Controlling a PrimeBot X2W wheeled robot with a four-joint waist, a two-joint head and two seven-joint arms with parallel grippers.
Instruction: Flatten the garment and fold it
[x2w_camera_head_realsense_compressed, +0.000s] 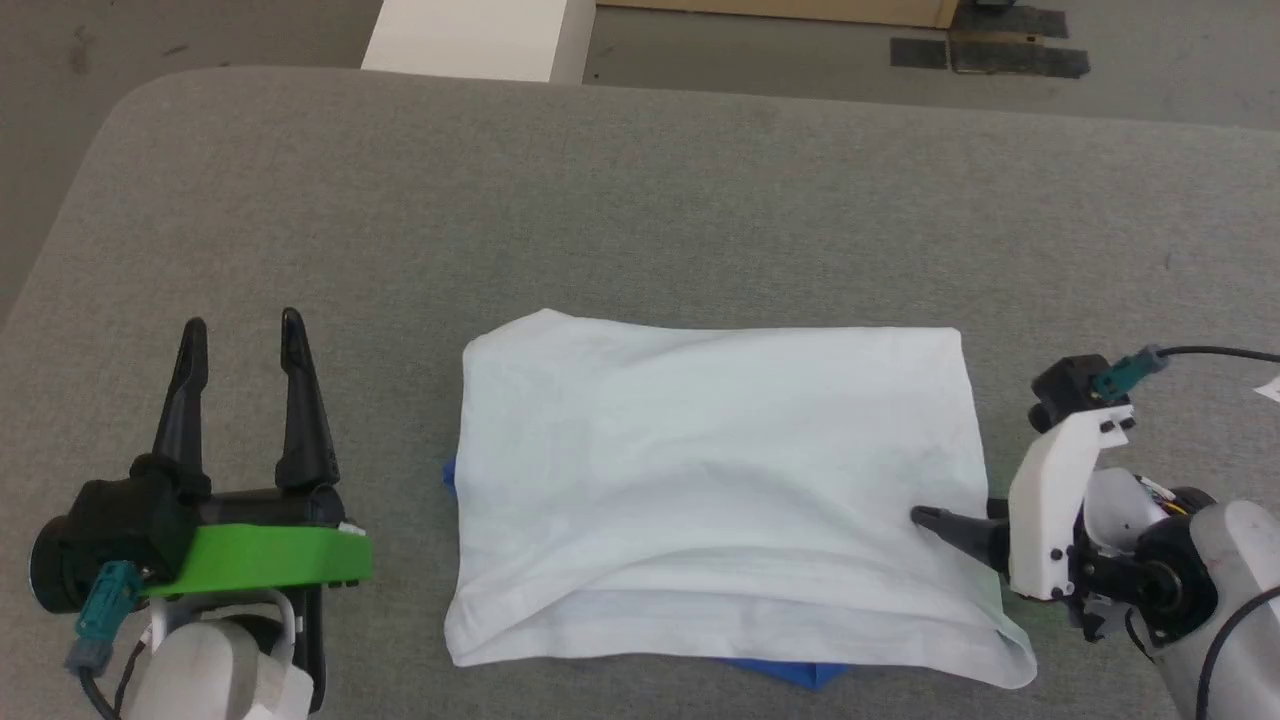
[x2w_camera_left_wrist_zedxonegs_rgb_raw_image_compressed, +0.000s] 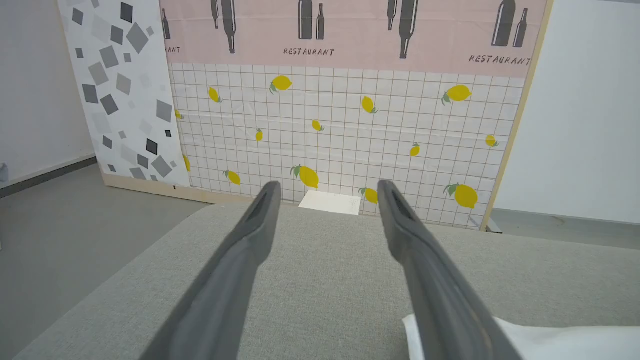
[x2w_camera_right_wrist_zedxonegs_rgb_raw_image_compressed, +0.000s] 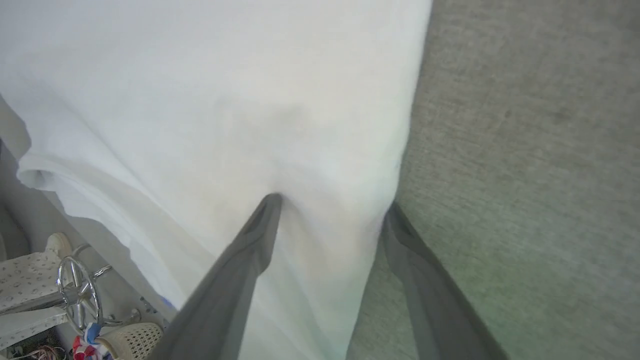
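The garment (x2w_camera_head_realsense_compressed: 710, 470) lies folded into a white rectangle in the middle of the grey table (x2w_camera_head_realsense_compressed: 640, 200). Blue cloth peeks out at its near edge (x2w_camera_head_realsense_compressed: 800, 672) and its left edge. My right gripper (x2w_camera_head_realsense_compressed: 925, 520) is open at the garment's right edge. In the right wrist view, one finger (x2w_camera_right_wrist_zedxonegs_rgb_raw_image_compressed: 250, 240) rests on top of the white cloth (x2w_camera_right_wrist_zedxonegs_rgb_raw_image_compressed: 225, 100) and the other finger (x2w_camera_right_wrist_zedxonegs_rgb_raw_image_compressed: 415, 270) lies along the edge beside it. My left gripper (x2w_camera_head_realsense_compressed: 243, 328) stands open to the left of the garment, apart from it, with nothing between its fingers (x2w_camera_left_wrist_zedxonegs_rgb_raw_image_compressed: 240, 260). A white corner of the garment (x2w_camera_left_wrist_zedxonegs_rgb_raw_image_compressed: 550, 340) lies beside it.
A white box (x2w_camera_head_realsense_compressed: 480, 35) stands beyond the table's far edge, and dark tape patches (x2w_camera_head_realsense_compressed: 1000, 50) mark the floor. A lemon-patterned panel (x2w_camera_left_wrist_zedxonegs_rgb_raw_image_compressed: 350, 130) stands behind the table. A basket and metal items (x2w_camera_right_wrist_zedxonegs_rgb_raw_image_compressed: 80, 290) sit below the table's near edge.
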